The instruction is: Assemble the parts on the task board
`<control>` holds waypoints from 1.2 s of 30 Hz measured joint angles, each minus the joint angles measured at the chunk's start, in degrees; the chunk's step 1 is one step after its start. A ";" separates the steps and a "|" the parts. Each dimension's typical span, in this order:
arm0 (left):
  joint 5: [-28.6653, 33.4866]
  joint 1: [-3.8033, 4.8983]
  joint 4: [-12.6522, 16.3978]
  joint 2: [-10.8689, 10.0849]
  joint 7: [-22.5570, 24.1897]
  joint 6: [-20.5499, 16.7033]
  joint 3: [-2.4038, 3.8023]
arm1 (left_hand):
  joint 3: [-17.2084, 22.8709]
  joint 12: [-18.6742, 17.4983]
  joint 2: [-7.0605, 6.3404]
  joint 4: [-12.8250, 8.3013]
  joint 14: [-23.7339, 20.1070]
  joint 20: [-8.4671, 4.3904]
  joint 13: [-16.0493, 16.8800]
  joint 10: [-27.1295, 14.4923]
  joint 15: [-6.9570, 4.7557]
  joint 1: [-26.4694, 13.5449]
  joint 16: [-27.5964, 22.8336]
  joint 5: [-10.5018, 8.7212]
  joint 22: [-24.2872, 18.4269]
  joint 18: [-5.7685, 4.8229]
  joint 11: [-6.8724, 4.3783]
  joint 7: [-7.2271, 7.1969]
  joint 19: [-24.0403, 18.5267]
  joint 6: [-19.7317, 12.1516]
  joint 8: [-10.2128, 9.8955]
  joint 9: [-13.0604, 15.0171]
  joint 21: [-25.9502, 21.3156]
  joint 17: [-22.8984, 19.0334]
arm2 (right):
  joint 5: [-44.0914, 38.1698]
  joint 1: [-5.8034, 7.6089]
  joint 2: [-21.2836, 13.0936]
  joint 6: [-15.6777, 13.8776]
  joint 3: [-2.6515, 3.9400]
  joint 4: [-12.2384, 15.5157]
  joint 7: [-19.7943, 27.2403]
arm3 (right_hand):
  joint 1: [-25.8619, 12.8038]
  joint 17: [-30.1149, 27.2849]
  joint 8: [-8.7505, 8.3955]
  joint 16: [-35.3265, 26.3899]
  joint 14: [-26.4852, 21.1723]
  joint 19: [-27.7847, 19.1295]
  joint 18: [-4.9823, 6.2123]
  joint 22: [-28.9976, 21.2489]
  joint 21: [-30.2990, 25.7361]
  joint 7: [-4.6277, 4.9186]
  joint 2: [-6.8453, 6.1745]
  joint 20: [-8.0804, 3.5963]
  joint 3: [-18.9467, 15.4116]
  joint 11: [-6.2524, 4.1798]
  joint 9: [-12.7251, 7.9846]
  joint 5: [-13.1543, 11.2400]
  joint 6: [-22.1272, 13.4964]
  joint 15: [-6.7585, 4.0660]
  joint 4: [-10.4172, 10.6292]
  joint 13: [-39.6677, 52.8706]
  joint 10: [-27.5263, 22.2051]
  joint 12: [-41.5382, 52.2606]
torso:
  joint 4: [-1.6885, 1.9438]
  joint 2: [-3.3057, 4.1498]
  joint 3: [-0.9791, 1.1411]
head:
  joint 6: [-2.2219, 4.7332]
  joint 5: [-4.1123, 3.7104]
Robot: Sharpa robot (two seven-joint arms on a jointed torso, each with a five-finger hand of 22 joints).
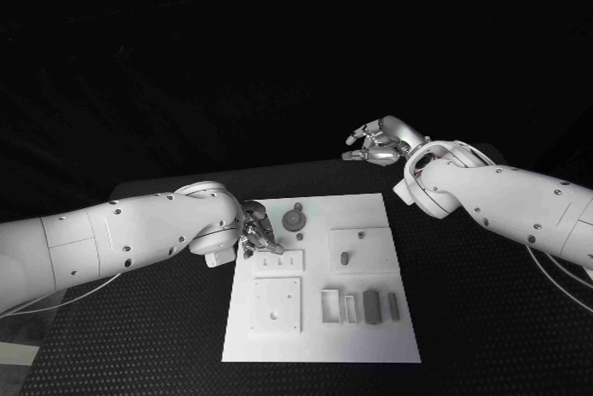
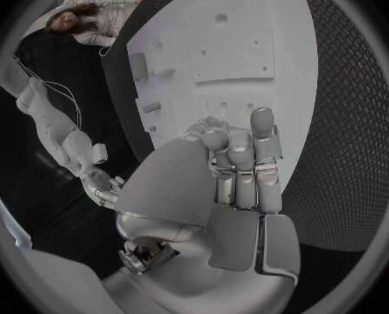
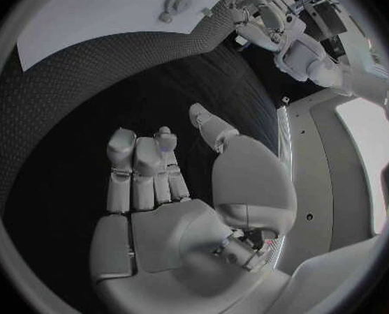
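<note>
The left robot hand (image 1: 256, 231) hovers with fingers curled, over the white board's (image 1: 371, 345) left edge on the black desk (image 1: 482, 327), near a round grey part (image 1: 294, 218), while the right robot hand (image 1: 380, 143), open and empty, hangs beyond the board's far corner.

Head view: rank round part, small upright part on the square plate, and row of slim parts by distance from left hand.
1. Round part, right beside the left hand.
2. Small upright part, mid-board on the square plate.
3. Row of slim parts, toward the task board's near edge.
</note>
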 measured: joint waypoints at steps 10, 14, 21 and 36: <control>2.51 -0.02 -0.60 0.28 -0.10 1.67 0.00 | -0.58 2.18 1.99 -0.58 -0.21 -0.04 2.15 0.12 -0.21 -2.07 1.09 1.62 0.60 0.00 -0.30 0.01 0.20 -0.01 -0.01 4.10 -0.23 -2.57 | -0.07 0.00 0.04 0.76 0.00 -0.04 -0.16 | 0.21 0.03 0.00 0.00 0.00 -0.09 0.00 0.00 0.00 0.10 0.23 0.09 -0.25 0.09 -0.05 0.00 -0.04 0.00 -0.25 -0.13 -0.09 0.00 | 0.07 -0.03 -0.06 | -0.31 -0.09; 3.13 -0.09 -0.82 0.52 -0.19 1.96 0.00 | -0.72 1.90 1.86 -0.72 -0.22 -0.37 1.57 0.26 -0.22 -2.53 1.34 3.61 0.72 0.00 -0.43 0.01 0.24 -0.01 0.00 4.61 -0.48 -3.16 | -0.09 0.00 0.04 1.01 0.00 -0.05 -0.19 | 0.14 0.03 0.00 0.00 0.00 -0.09 0.00 0.05 0.00 0.15 0.60 0.10 -0.31 0.20 -0.05 0.00 -0.01 0.00 -0.31 -0.16 -0.20 0.22 | 0.07 -0.03 -0.07 | -0.43 -0.13; 3.38 -0.22 -0.97 0.68 -0.59 2.25 -0.01 | -0.97 1.92 1.80 -0.98 -0.24 -0.47 1.02 0.35 -0.24 -3.35 1.74 4.16 0.89 0.00 -0.52 0.01 0.17 -0.01 0.00 5.75 -0.48 -3.96 | -0.13 0.00 0.05 1.36 0.00 -0.02 -0.25 | 0.22 0.02 0.00 0.00 0.00 -0.10 0.00 0.05 0.00 0.17 0.68 0.10 -0.41 0.20 -0.10 0.00 -0.03 0.00 -0.41 -0.22 -0.20 0.23 | 0.05 -0.03 -0.04 | -0.62 -0.13; 0.95 -0.62 -1.85 1.53 -1.65 2.72 -0.01 | -1.66 1.67 2.12 -1.67 -0.05 -1.02 -0.78 0.95 -0.47 -5.64 3.14 4.49 1.61 0.00 -1.12 0.01 0.75 -0.01 0.00 8.79 -0.92 -6.72 | -0.15 0.00 0.23 1.78 0.00 -0.03 -0.27 | 0.22 0.02 0.00 0.00 0.00 -0.19 0.01 0.04 0.00 0.31 0.68 0.20 -0.46 0.20 -0.10 0.00 -0.21 0.00 -0.47 -0.26 -0.20 0.22 | 0.07 -0.04 -0.03 | -1.04 -0.19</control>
